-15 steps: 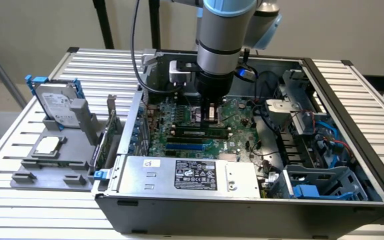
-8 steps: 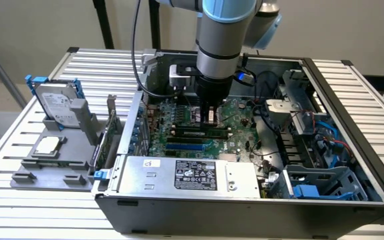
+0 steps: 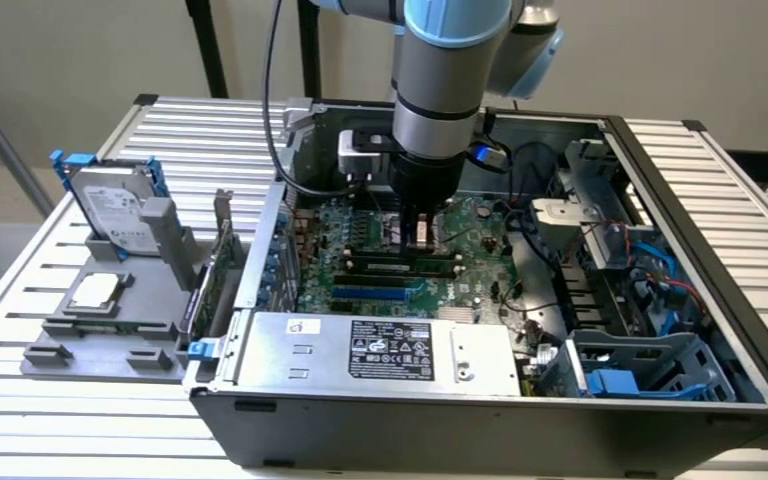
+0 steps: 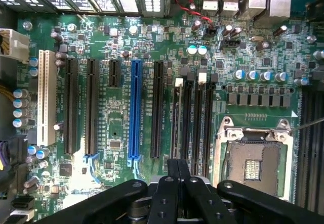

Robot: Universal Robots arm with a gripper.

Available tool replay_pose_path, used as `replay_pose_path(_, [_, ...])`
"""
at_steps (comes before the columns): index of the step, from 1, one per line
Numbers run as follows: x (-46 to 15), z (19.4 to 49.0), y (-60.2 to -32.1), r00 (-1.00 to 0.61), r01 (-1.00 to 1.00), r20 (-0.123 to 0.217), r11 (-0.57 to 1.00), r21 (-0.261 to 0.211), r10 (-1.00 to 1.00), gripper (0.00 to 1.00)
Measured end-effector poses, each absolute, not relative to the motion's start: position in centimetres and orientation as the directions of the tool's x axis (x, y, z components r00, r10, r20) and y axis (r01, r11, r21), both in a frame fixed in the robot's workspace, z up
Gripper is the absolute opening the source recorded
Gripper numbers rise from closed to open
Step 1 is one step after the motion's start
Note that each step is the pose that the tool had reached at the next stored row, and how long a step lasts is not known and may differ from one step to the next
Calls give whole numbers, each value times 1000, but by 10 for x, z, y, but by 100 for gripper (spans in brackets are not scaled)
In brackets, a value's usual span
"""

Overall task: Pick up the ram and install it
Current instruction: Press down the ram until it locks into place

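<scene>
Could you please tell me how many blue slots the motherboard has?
1: a long blue slot between black slots, mid-board; others may be hidden beneath the end effector.

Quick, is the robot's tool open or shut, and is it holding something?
Tool: shut, low over the motherboard's memory slots. Whether it grips anything cannot be told.

The arm [image 3: 454, 60] runs out past the top edge in the exterior view, its body hiding part of the motherboard [image 3: 398, 255] behind it, the label [image 3: 391, 350] on the power supply is too small to read, and the worktop [image 3: 704, 170] is cut off on both sides.
</scene>
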State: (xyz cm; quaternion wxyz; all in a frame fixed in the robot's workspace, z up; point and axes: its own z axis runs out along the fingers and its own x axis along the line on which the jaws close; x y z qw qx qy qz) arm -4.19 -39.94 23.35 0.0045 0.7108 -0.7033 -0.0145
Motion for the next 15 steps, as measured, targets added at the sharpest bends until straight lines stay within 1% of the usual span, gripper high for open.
replay_pose_path(6, [-42, 261, -400, 11, -1000, -14, -11, 27, -1000, 11])
replay_pose_path(15, [-42, 262, -399, 11, -1000, -15, -11, 27, -1000, 11])
